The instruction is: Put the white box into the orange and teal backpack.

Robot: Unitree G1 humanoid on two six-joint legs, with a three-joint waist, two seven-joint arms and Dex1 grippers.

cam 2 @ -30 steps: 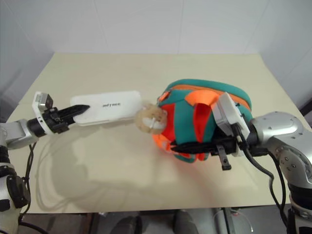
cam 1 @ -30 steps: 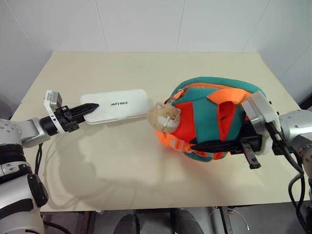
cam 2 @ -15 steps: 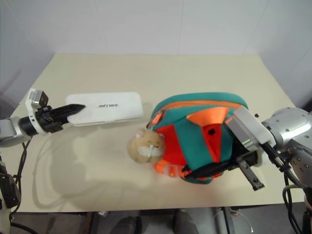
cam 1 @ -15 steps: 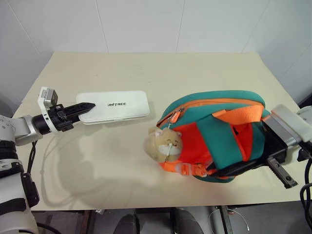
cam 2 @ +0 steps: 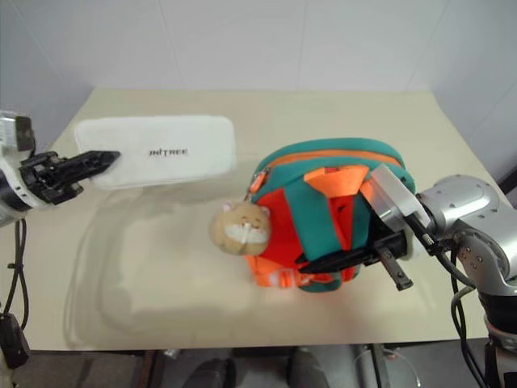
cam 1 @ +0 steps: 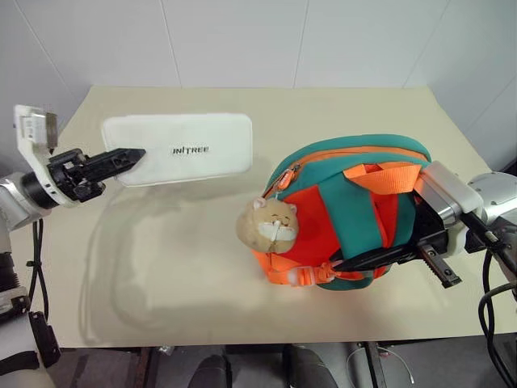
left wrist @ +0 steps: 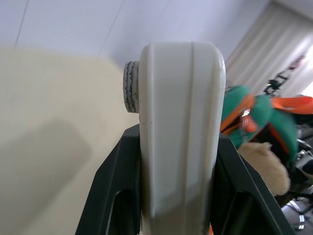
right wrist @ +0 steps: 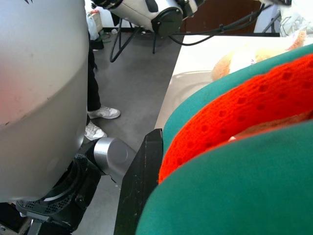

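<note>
1. The left gripper [cam 1: 129,155] pinches one short end of the white box [cam 1: 182,149]; in the left wrist view the 2 black fingers [left wrist: 113,193] press against both flat faces of the case, holding it firmly.
2. The white box hangs clear of the desk [cam 1: 242,109], roughly level, its dark lettering facing up and its shadow falling on the desk below; its free end points toward the backpack.
3. The right gripper [cam 1: 432,263] has its fingers narrowed, closed on the lower edge of the orange and teal backpack [cam 1: 355,210]; 1 black finger [right wrist: 139,191] lies along the teal and orange fabric in the right wrist view.
4. The backpack sits toward the right of the desk, held up at that side by the right gripper, orange straps [cam 1: 388,174] across its top.
5. A tan plush toy [cam 1: 266,226] hangs at the backpack's side nearest the box, well apart from the case.
6. In the right wrist view, a person's shoes [right wrist: 100,122] stand on the grey floor [right wrist: 132,73] beside the desk.
</note>
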